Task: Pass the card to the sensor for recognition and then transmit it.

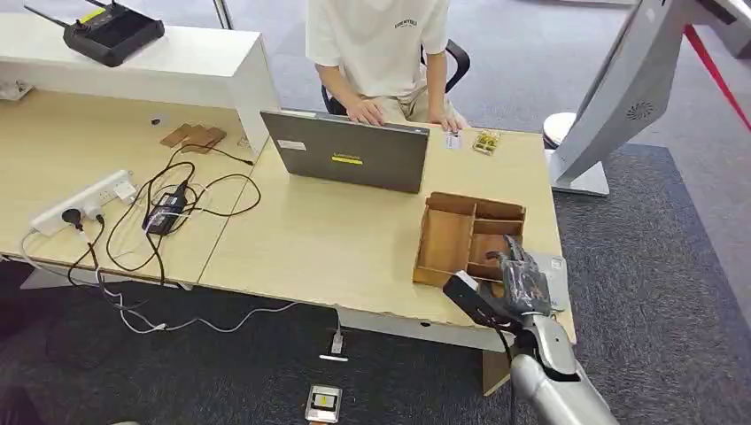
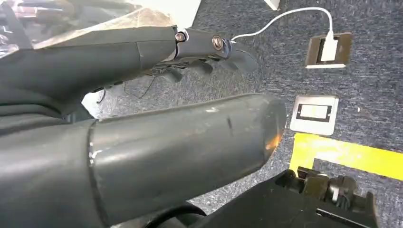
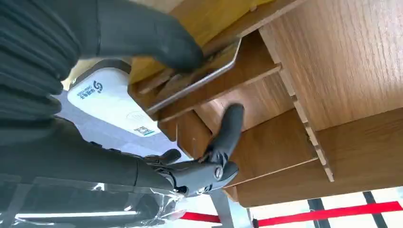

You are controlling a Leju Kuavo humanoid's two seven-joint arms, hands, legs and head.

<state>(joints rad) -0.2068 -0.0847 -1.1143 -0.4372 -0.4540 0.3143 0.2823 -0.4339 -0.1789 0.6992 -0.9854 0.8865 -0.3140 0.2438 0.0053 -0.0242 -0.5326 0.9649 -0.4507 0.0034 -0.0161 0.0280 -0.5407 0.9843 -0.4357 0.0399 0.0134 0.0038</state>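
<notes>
The robot's right hand [image 1: 521,282] reaches into the wooden tray [image 1: 447,239], thumb pressing the card [image 3: 199,78] still leaning there, not yet clamped; judged next: pinch, lift, carry to the white sensor [image 3: 107,102] at four o'clock, left hand [image 2: 190,52] hanging slack-fingered, holding nothing.

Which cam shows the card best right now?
Right wrist view: the card lies close up at the wooden tray's edge under the right hand's thumb. In the head view that hand covers it. Left wrist view faces the floor.
</notes>
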